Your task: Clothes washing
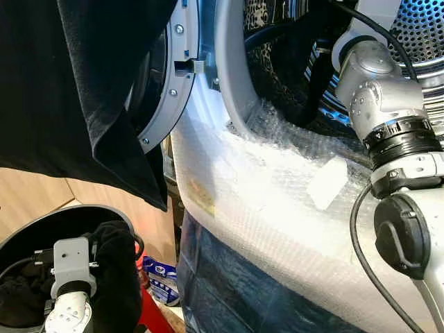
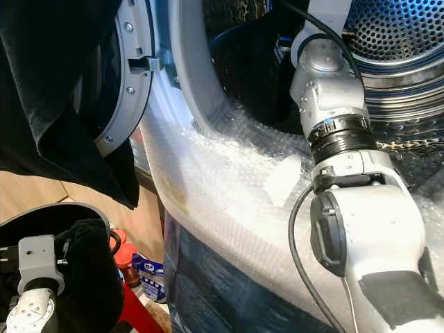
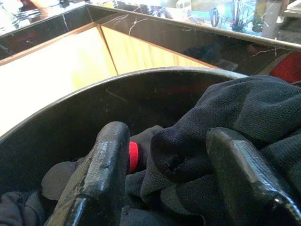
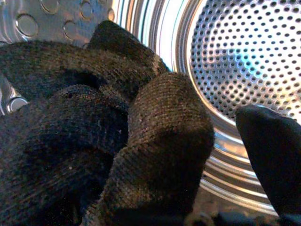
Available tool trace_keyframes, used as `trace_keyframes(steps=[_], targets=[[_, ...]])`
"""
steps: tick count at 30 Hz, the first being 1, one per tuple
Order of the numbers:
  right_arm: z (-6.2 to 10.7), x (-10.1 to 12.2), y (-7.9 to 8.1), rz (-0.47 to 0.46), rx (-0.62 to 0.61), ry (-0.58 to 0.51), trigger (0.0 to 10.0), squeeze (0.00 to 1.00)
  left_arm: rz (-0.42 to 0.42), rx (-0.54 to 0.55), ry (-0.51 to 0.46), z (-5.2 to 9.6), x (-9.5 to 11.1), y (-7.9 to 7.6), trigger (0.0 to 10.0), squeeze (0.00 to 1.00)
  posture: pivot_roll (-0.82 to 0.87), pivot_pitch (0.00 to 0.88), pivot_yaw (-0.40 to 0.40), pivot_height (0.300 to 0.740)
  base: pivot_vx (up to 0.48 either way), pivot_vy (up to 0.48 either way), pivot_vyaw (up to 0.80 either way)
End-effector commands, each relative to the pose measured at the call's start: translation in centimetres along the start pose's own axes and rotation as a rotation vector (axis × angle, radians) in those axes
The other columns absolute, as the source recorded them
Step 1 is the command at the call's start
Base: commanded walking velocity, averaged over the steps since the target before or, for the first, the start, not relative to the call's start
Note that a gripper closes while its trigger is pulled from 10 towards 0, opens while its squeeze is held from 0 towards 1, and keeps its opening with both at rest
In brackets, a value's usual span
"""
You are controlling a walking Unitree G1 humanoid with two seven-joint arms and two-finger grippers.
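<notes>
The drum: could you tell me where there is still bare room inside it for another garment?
Bare metal shows toward the perforated back wall, beyond the dark knit garment at the right gripper. The drum's opening is crowded by that arm.
</notes>
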State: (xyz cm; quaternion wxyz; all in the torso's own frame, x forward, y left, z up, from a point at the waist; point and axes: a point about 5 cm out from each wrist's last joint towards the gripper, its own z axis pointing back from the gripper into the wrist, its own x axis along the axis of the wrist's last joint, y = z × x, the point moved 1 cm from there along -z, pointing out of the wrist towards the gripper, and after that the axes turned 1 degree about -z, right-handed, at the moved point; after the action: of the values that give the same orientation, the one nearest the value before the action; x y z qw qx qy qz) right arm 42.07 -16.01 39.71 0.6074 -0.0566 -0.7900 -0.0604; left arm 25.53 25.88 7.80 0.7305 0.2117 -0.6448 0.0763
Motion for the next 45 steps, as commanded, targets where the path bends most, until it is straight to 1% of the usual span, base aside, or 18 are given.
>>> trace_keyframes(steps=[1, 3, 7, 11, 13, 14, 15, 17, 19, 24, 25, 27, 29, 34, 38, 40, 41, 45], targets=[[0.4, 1.1, -0.7, 0.012, 0.001, -0.029, 10.0, 0.00, -0.021, -0.015, 0.044, 0.4, -1.1, -0.4, 10.0, 0.00, 0.03, 0.000, -0.067, 0.740, 0.000, 0.000, 0.00], [0.6, 1.2, -1.1, 0.016, -0.001, -0.038, 10.0, 0.00, -0.022, -0.016, 0.046, 0.5, -1.1, -0.4, 10.0, 0.00, 0.03, 0.000, -0.071, 0.740, 0.000, 0.000, 0.00], [1.7, 1.6, -3.8, 0.036, -0.038, -0.065, 10.0, 0.00, -0.026, -0.019, 0.052, 0.5, -1.2, -0.4, 10.0, 0.00, 0.03, 0.000, -0.074, 0.740, 0.000, 0.000, 0.00], [2.3, 1.9, -4.8, 0.043, -0.042, -0.075, 10.0, 0.00, -0.025, -0.014, 0.052, 0.5, -1.2, -0.4, 10.0, 0.00, 0.03, 0.000, -0.077, 0.740, 0.000, 0.000, 0.00], [3.1, 2.4, -6.5, 0.061, -0.073, -0.105, 10.0, 0.00, -0.035, -0.023, 0.052, 0.6, -1.3, -0.5, 10.0, 0.00, 0.02, 0.000, -0.073, 0.740, 0.000, 0.000, 0.00], [3.1, 2.4, -6.5, 0.061, -0.073, -0.105, 10.0, 0.00, -0.035, -0.023, 0.052, 0.6, -1.3, -0.5, 10.0, 0.00, 0.02, 0.000, -0.073, 0.740, 0.000, 0.000, 0.00], [3.6, 2.4, -7.4, 0.088, -0.081, -0.105, 10.0, 0.00, -0.042, -0.029, 0.055, 0.7, -1.4, -0.5, 10.0, 0.00, 0.02, 0.000, -0.070, 0.740, 0.000, 0.000, 0.00], [4.0, 2.2, -7.8, 0.126, -0.066, -0.094, 10.0, 0.00, -0.041, -0.030, 0.057, 0.8, -1.4, -0.5, 10.0, 0.00, 0.02, 0.000, -0.070, 0.740, 0.000, 0.000, 0.00], [4.3, 1.8, -7.9, 0.142, -0.045, -0.078, 10.0, 0.00, -0.041, -0.032, 0.059, 0.8, -1.4, -0.6, 10.0, 0.00, 0.02, 0.000, -0.070, 0.740, 0.000, 0.000, 0.00], [5.0, 2.4, -7.0, 0.078, 0.058, -0.102, 10.0, 0.00, -0.040, -0.032, 0.054, 0.5, -1.2, -0.6, 10.0, 0.00, 0.02, 0.000, -0.069, 0.740, 0.000, 0.000, 0.00], [5.7, 2.4, -6.1, 0.125, 0.157, -0.117, 10.0, 0.00, -0.040, -0.032, 0.052, 0.5, -1.2, -0.5, 10.0, 0.00, 0.02, 0.000, -0.067, 0.740, 0.000, 0.000, 0.00], [6.2, 2.3, -5.2, 0.161, 0.240, -0.131, 10.0, 0.00, -0.040, -0.033, 0.051, 0.5, -1.2, -0.5, 10.0, 0.00, 0.02, 0.000, -0.067, 0.740, 0.000, 0.000, 0.00], [6.5, 1.6, -5.3, 0.095, 0.242, -0.071, 10.0, 0.00, -0.046, -0.039, 0.054, 0.6, -1.3, -0.5, 10.0, 0.00, 0.02, 0.000, -0.065, 0.740, 0.000, 0.000, 0.00], [7.2, 2.1, -5.1, 0.091, 0.316, -0.119, 10.0, 0.00, -0.046, -0.035, 0.052, 0.5, -1.2, -0.4, 10.0, 0.00, 0.03, 0.000, -0.064, 0.740, 0.000, 0.000, 0.00], [7.3, 2.1, -5.6, 0.121, 0.286, -0.119, 10.0, 0.00, -0.051, -0.035, 0.049, 0.4, -1.2, -0.2, 10.0, 0.00, 0.02, 0.000, -0.059, 0.740, 0.000, 0.000, 0.00], [6.8, 2.0, -6.4, 0.108, 0.195, -0.117, 10.0, 0.00, -0.052, -0.039, 0.048, 0.4, -1.2, -0.3, 10.0, 0.00, 0.02, 0.000, -0.055, 0.740, 0.000, 0.000, 0.00], [6.4, 1.9, -7.1, 0.139, 0.113, -0.119, 10.0, 0.00, -0.052, -0.041, 0.046, 0.4, -1.1, -0.4, 10.0, 0.00, 0.02, 0.000, -0.055, 0.740, 0.000, 0.000, 0.00], [4.6, 1.4, -6.5, 0.161, 0.080, -0.107, 10.0, 0.00, -0.053, -0.051, 0.039, 0.0, -0.8, -0.6, 10.0, 0.00, 0.02, 0.000, -0.043, 0.740, 0.000, 0.000, 0.00]])
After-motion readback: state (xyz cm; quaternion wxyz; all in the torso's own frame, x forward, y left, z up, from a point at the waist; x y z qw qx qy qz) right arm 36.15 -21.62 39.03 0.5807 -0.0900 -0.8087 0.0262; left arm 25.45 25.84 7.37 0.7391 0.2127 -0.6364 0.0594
